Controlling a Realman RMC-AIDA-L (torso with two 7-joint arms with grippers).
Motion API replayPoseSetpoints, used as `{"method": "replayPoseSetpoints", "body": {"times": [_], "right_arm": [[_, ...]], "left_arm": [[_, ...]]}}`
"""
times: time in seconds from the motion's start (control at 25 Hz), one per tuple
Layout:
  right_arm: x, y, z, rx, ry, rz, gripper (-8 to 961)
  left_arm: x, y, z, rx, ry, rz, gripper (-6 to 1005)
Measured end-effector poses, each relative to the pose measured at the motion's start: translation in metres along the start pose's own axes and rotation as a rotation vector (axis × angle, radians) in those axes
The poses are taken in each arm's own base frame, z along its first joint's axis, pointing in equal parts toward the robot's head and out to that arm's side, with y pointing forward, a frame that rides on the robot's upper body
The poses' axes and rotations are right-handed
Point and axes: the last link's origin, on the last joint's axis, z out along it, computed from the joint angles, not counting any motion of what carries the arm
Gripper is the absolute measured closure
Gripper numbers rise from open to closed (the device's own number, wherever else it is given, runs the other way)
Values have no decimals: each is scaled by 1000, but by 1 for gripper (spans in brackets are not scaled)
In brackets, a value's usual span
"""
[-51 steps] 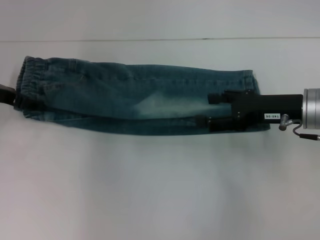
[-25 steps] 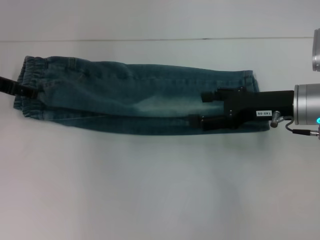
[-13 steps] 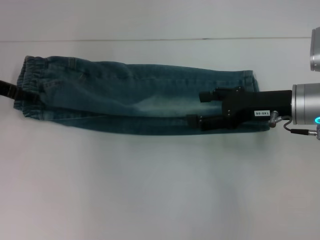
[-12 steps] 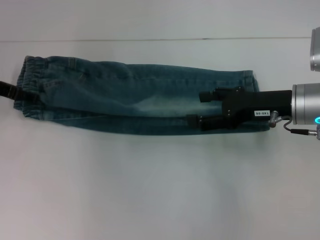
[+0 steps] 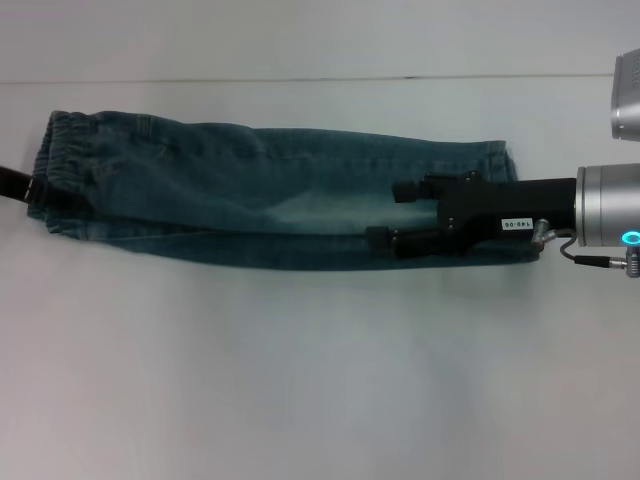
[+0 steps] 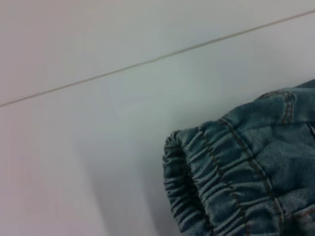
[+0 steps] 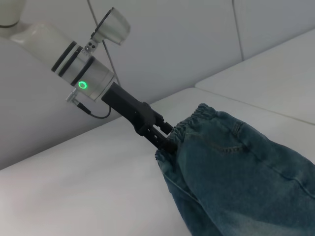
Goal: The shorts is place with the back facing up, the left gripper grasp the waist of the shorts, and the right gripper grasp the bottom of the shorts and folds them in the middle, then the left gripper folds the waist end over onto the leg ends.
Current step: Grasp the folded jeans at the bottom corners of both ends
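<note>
The blue-green denim shorts (image 5: 250,195) lie folded lengthwise in a long strip across the white table. The ruffled waist (image 5: 55,170) is at the left; the bottom (image 5: 505,200) is at the right. My left gripper (image 5: 28,188) shows only as a black tip at the table's left edge. In the right wrist view this left gripper (image 7: 166,139) stands open, its tips at the waist (image 7: 197,118) edge. My right gripper (image 5: 388,213), with its white label, is open over the leg part, holding nothing. The left wrist view shows the gathered waist (image 6: 206,196) close up.
The white table (image 5: 320,380) spreads wide in front of the shorts. A seam line (image 5: 300,78) crosses it behind them. The right arm's silver wrist (image 5: 605,208) with its cyan light sits at the right edge.
My right gripper has crept leftward over the legs, still open. My left gripper slid onto the waist, then drew back to its outer edge. The shorts have not moved.
</note>
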Motion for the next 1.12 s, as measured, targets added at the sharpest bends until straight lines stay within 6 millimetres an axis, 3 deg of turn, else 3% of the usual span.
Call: {"method": "replayPoseSetpoints", "body": {"times": [0.76,1.12], "right_arm": [[3,-3,4,18,5,16,12],[1,-4,5,23,8,10,13]], "left_arm": [[5,10,2,22,38,50,129],[1,9,1,25,36,56,551]]}}
